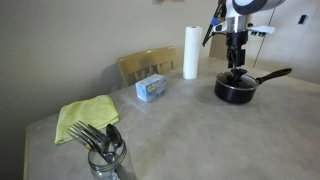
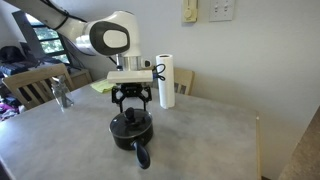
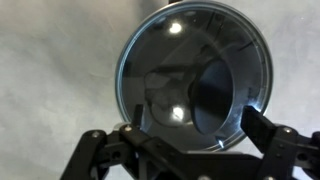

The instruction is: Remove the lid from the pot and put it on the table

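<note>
The gripper (image 3: 187, 142) is hovering, fingers spread, over the lid (image 3: 195, 75) sitting on the pot (image 1: 236, 89). Grasping is pending, probably needing a centred descent.

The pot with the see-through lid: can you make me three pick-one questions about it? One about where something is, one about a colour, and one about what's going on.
1. Where is the claw?
A) right above the pot
B) far away from it
C) underneath it

2. What colour is the pot?
A) red
B) black
C) white

3. The lid is:
A) sitting on the pot
B) lifted high up
C) squeezed in the claw

Answers:
1 A: in both exterior views the claw hangs straight over the pot.
2 B: its body and long handle are black.
3 A: the wrist view shows it covering the pot, with the claw open.
</note>
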### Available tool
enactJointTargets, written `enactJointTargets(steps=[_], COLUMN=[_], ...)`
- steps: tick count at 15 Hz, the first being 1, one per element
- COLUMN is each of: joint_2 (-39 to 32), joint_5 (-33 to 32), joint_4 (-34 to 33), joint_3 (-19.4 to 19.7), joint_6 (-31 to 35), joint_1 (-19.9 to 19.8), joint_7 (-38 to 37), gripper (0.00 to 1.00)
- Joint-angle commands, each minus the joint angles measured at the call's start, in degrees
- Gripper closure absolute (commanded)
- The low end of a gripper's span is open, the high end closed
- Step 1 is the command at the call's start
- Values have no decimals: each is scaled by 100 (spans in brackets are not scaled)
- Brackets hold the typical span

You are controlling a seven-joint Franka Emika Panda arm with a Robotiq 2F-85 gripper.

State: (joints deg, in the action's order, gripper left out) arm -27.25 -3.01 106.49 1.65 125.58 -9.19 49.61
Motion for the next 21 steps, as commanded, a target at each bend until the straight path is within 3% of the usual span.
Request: enactJointTargets(steps=[1,4,5,8,9,12,13,15,21], joint_2=[101,229,261,359,379,460,497,511,362], joint_5=[-108,-267,-321,-379,-401,-391,-390,-364,-398], joint_4=[28,88,113,140,146,163,179,212,286], joint_3=[42,130,145,141,150,147,143,130,146], joint_6=[-146,-218,-237,-458,-497,-616,-616,-603,-531], joint_1=[-32,-20,-22,-54,-54,-57,-61,-72,-63], joint_7=[-293,-622,-699,-772,-798,-842,-835,-807,-855], gripper=[17,30,39,48,69,82,42,45,5])
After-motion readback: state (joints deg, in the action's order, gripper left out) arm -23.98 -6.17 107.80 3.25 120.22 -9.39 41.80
